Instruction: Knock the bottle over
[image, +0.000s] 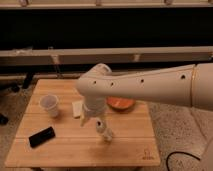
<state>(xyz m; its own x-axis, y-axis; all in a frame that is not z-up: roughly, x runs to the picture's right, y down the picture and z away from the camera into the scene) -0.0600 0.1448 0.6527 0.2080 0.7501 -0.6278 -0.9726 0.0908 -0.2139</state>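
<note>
The small clear bottle (106, 131) stands on the wooden table (125, 142) just in front of centre and looks tilted, its top leaning toward my gripper. My gripper (94, 119) hangs below the thick white arm (150, 87), right above and slightly left of the bottle, touching or nearly touching its top. The arm hides the table behind the bottle.
A clear plastic cup (49, 105) stands at the left. A black phone-like slab (41, 136) lies at the front left. A pale sponge (77, 108) lies left of the gripper. An orange bowl (121, 104) sits behind right.
</note>
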